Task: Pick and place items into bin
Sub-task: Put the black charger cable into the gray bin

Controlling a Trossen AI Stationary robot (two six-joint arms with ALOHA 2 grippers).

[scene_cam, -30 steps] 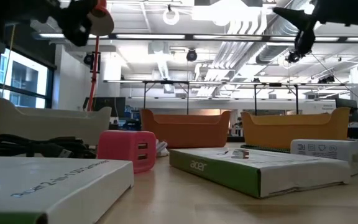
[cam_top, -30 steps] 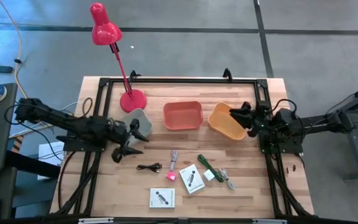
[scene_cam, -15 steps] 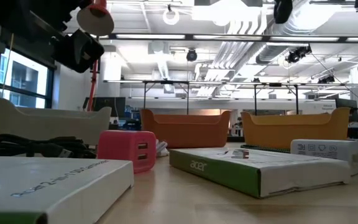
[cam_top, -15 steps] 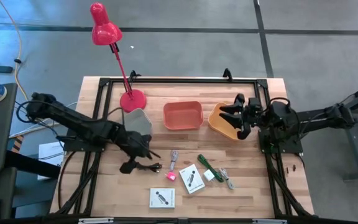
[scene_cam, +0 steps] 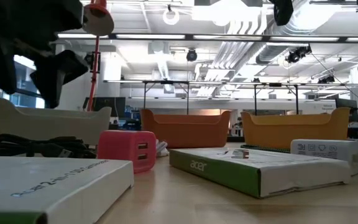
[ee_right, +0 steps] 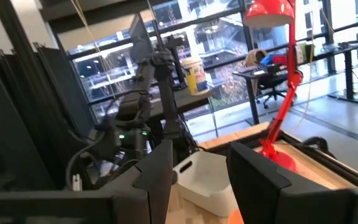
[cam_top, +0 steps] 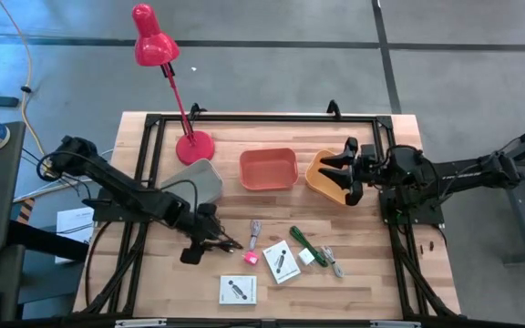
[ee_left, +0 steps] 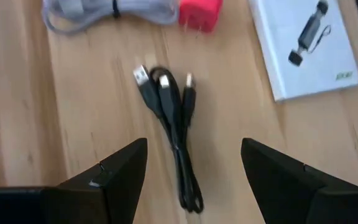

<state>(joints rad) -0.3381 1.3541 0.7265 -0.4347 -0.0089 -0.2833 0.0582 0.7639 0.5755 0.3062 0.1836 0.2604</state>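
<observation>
The black cable (ee_left: pixel 173 124) lies coiled on the wood, also seen in the high view (cam_top: pixel 221 244). My left gripper (ee_left: pixel 194 180) hangs open just above it, one finger on either side of its near end, touching nothing; in the high view my left gripper (cam_top: pixel 204 242) is beside the cable. Two white boxes (cam_top: pixel 238 290) (cam_top: pixel 281 261), a pink block (cam_top: pixel 251 258), a green bundled cord, grey bundled cords and a white charger block lie on the near half of the table. My right gripper (cam_top: pixel 338 173) is open over the orange bin (cam_top: pixel 322 182).
Three bins stand in a row at mid-table: grey (cam_top: pixel 200 179), red (cam_top: pixel 268 169) and orange. A red desk lamp (cam_top: pixel 192 146) stands at the far left. A grey bundled cord (ee_left: pixel 104 9) lies beyond the black cable. Black frame rails run along the table's edges.
My left gripper has swung from beside the grey bin toward the table's near edge and right, coming down over the black cable. My right gripper has shifted a little toward the table's left over the orange bin. No item has moved.
</observation>
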